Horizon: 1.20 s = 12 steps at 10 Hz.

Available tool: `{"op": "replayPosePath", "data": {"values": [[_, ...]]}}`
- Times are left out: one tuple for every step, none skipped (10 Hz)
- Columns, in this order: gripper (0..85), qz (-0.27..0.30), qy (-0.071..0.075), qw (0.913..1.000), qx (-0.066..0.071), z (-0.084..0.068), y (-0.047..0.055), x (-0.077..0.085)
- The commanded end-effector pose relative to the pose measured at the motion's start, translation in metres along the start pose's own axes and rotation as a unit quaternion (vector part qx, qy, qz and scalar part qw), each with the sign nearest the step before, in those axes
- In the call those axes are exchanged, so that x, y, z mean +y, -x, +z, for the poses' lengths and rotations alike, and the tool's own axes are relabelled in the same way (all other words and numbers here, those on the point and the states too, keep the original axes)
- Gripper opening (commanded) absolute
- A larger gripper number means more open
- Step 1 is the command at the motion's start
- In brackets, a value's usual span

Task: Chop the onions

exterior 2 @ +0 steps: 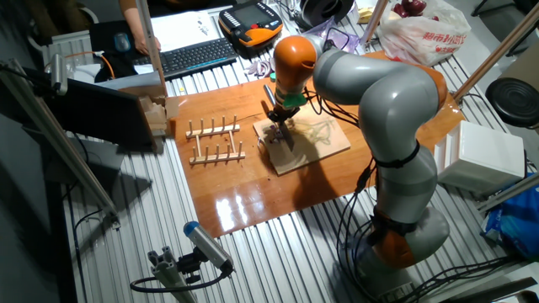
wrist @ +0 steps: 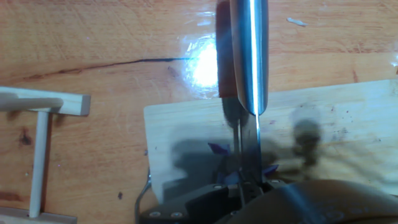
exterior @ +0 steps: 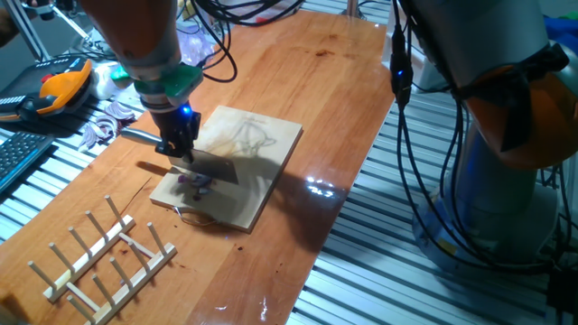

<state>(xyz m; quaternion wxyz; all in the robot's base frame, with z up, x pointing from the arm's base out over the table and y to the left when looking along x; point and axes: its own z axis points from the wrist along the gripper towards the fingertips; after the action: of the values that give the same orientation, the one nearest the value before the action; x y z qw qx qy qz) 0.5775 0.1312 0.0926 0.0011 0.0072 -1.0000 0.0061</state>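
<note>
So the onions (exterior: 195,183) here are just a little cluster of purple-and-white bits sitting near the front-left corner of the pale square wooden cutting board (exterior: 262,144), pretty close to the board's edge. Right over them is the dark flat knife blade (exterior: 200,166), edge down, and it looks like it's at or just above the pieces, though I can't tell for sure if it's touching them. In the hand view you mostly see the shiny steel handle of the knife running away from the camera, with a few purple scraps (wrist: 217,148) poking out on either side of the blade. The black two-finger gripper (exterior: 177,149) is clamped narrow around the knife's blade near the handle, so it's holding the tool, not the food. Board sits on a glossy reddish-brown wooden tabletop (exterior: 325,81), with a light wooden peg rack (exterior: 104,257) just beside its near corner. My worry: nothing is pinning those bits down, so a chop could squirt them off the edge, since they're so close to it. The board itself could also slide on that slick tabletop.
</note>
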Motion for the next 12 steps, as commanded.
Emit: {"op": "replayPosePath", "data": {"values": [[0.0, -0.001, -0.001, 1.0, -0.001, 0.001, 0.0, -0.001], [0.0, -0.003, -0.001, 1.0, -0.003, 0.002, 0.0, -0.003], [0.0, -0.003, 0.0, 1.0, -0.004, 0.003, 0.0, -0.003], [0.0, -0.003, 0.0, 1.0, -0.004, 0.004, -0.001, -0.003], [0.0, -0.002, 0.0, 1.0, -0.005, 0.005, -0.001, -0.002], [0.0, -0.002, 0.001, 1.0, -0.005, 0.006, -0.002, -0.002], [0.0, 0.0, 0.001, 1.0, -0.007, 0.008, -0.003, -0.001], [0.0, 0.002, 0.004, 0.9999, -0.012, 0.011, -0.004, 0.0], [0.0, 0.005, 0.005, 0.9998, -0.019, 0.016, -0.005, 0.002], [0.0, 0.007, 0.007, 0.9995, -0.031, 0.023, -0.007, 0.003], [0.0, 0.008, 0.007, 0.9993, -0.036, 0.025, -0.006, 0.004], [0.0, 0.007, 0.006, 0.9994, -0.033, 0.023, -0.005, 0.004]]}}
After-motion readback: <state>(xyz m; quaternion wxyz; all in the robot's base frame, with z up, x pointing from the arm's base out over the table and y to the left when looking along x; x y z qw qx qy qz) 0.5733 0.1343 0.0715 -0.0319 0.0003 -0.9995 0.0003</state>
